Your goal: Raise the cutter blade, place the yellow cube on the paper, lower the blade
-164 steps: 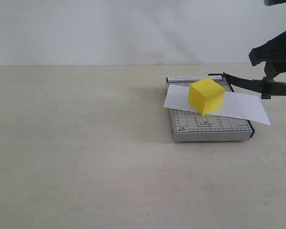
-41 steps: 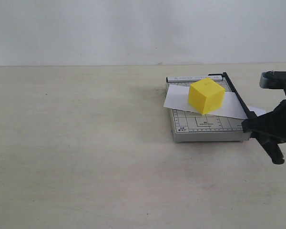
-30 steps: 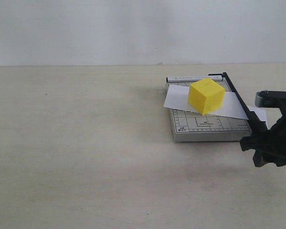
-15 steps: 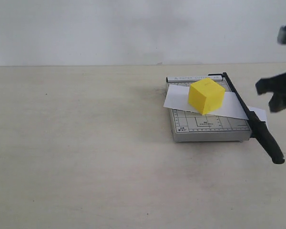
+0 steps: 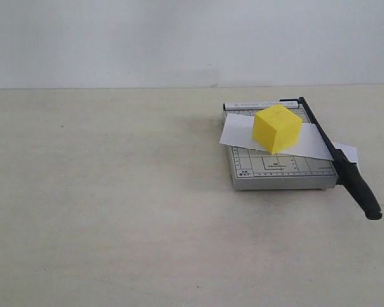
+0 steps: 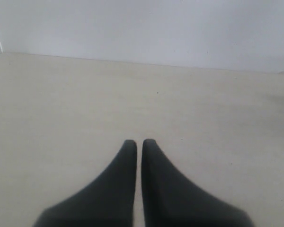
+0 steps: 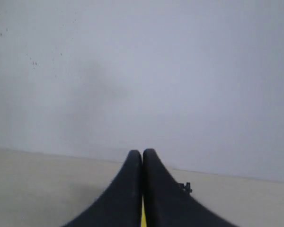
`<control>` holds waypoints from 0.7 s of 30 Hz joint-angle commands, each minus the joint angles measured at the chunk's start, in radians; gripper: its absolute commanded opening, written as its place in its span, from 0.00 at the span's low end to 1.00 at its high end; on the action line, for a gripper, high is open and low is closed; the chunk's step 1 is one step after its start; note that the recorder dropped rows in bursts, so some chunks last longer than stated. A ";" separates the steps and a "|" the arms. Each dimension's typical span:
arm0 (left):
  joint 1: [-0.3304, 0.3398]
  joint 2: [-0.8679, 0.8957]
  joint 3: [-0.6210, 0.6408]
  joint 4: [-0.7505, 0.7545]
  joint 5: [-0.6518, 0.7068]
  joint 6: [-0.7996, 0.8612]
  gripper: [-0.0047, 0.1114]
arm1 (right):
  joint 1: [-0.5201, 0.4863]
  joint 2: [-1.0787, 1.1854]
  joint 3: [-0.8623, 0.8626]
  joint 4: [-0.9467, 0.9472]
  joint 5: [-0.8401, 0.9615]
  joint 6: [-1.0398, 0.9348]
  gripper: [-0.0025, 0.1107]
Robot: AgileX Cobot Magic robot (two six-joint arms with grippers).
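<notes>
One yellow cube (image 5: 277,128) sits on the paper (image 5: 240,132), right of centre in the exterior view, with a corner turned toward the camera. Sheet lies across the grey cutting board (image 5: 278,171), overhanging its left edge and poking out past its right edge. Down flat along that right edge, over the sheet, lies the cutter blade (image 5: 356,184); its thick handle runs beyond the board's near corner toward the lower right of the frame. Board rests on the pale table (image 5: 115,204), white wall (image 5: 179,38) behind.

Wrist views: left gripper (image 6: 138,143) clenched, fingers almost touching, empty, bare table beyond. The right gripper (image 7: 142,152) is likewise clenched and empty, facing the wall.
</notes>
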 commanded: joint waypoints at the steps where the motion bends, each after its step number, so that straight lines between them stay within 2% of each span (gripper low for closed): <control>1: -0.005 -0.004 0.004 0.000 -0.016 0.003 0.08 | 0.004 -0.075 0.133 0.004 0.064 -0.107 0.02; 9: -0.005 -0.004 0.004 0.000 -0.016 0.003 0.08 | 0.004 -0.084 0.158 0.004 0.424 -0.106 0.02; 13: -0.005 -0.004 0.004 0.000 -0.016 0.003 0.08 | 0.001 -0.108 0.197 -0.022 0.418 -0.159 0.02; 15: -0.005 -0.004 0.004 0.000 -0.016 0.003 0.08 | -0.038 -0.150 0.221 -0.018 0.408 -0.157 0.02; 21: -0.005 -0.004 0.004 0.000 -0.018 0.003 0.08 | -0.254 -0.315 0.248 -0.021 0.409 -0.122 0.02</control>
